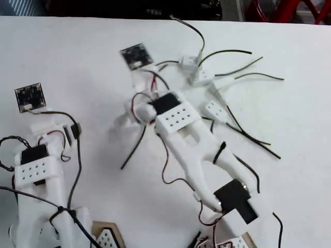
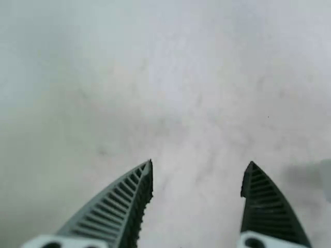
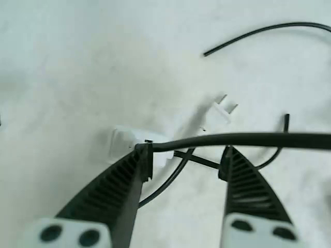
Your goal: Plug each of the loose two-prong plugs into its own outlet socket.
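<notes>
Light, probably stiff plug point(image 3: 224, 106) lies near the white block point(image 3: 123, 143), likely best pinched by its body, while the right end effector point(image 3: 187, 157) hangs released astride a floppy black cord point(image 3: 269, 138) beside that block, left end effector point(image 2: 200, 170) also released over desk point(image 2: 155, 77).

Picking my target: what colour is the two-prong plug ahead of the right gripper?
White plug, best in the right wrist view.

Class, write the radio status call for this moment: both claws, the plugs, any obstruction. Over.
Left claw open over table. Right claw open near a loose two-prong plug, not plugged in. Black cable crosses its tips, possibly in the way.
</notes>
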Tool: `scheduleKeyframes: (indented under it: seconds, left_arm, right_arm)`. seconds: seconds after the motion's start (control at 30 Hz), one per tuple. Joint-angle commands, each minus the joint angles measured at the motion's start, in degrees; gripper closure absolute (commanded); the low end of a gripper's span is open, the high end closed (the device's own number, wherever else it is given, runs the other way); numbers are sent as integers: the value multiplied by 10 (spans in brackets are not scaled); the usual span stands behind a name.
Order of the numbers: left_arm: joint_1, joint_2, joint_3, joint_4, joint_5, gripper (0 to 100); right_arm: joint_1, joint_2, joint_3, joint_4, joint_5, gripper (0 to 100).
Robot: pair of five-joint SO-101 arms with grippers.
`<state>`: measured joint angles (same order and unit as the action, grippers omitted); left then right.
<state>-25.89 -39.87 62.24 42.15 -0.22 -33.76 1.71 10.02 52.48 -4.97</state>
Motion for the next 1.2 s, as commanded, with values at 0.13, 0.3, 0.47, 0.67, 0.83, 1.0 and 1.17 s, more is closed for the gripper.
scheduleKeyframes:
  seconds: [0.13, 0.3, 0.47, 0.67, 0.83, 1.0, 1.17]
  left_arm:
    - [-6, -18, -3, -11, -11, 724]
    - [-6, -17, -3, -11, -11, 724]
    - [-6, -17, -3, -11, -11, 724]
    - [-6, -16, -3, -11, -11, 724]
    - [-6, -16, -3, -11, -11, 724]
    - [-6, -16, -3, -11, -11, 724]
    - [-6, -16, -3, -11, -11, 724]
  right_arm:
    - [20, 84, 3, -95, -21, 798]
    - [20, 126, 3, -184, -21, 798]
    - [19, 135, -26, -182, -18, 798]
    - [26, 206, -110, -109, -20, 798]
    - [36, 288, -199, -40, -21, 798]
    - [36, 342, -276, 23, -21, 884]
    - [36, 336, -303, 37, -22, 970]
